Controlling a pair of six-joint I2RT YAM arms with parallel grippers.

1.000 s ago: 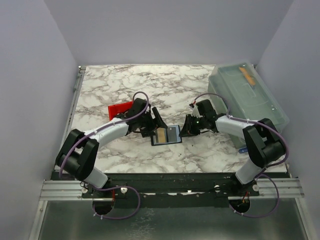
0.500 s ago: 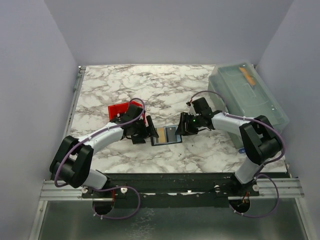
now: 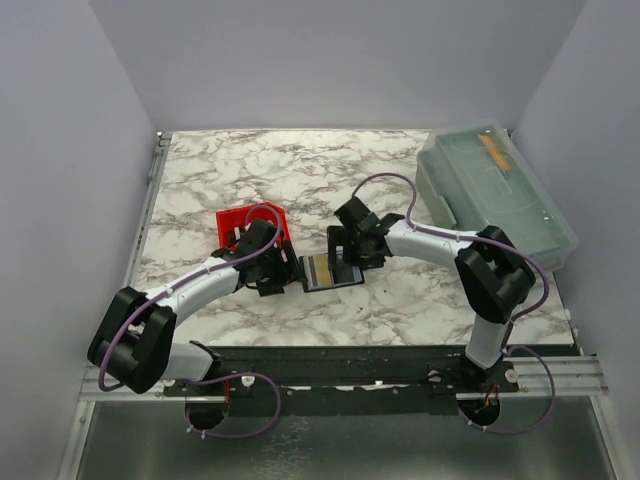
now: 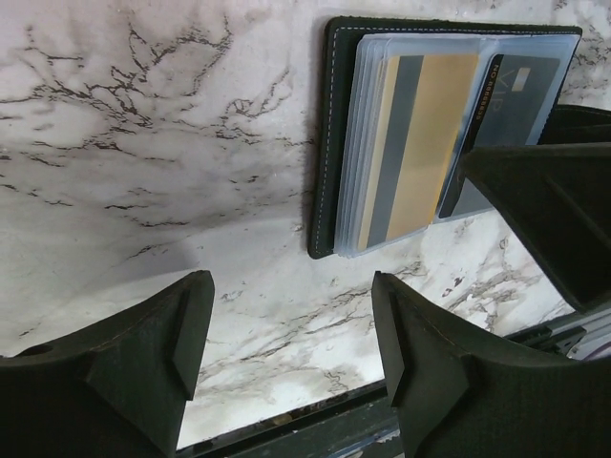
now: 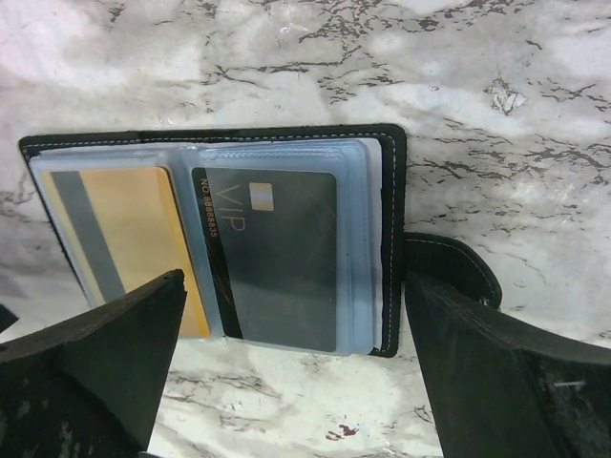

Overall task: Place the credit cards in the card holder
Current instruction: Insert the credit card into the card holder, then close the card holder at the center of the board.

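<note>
Right claw (image 3: 340,252), shifted leftward, is hovering agape over the open black folding card holder (image 4: 323,143); left claw (image 3: 288,270) is gaping empty beside it.

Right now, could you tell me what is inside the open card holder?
The card holder holds clear sleeves showing a yellowish card with a grey strip and a dark VIP card; sleeves stacked underneath are covered.

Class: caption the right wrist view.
Open black folding card holder on marble tabletop, yellowish plastic card and dark VIP card sleeved inside.
</note>
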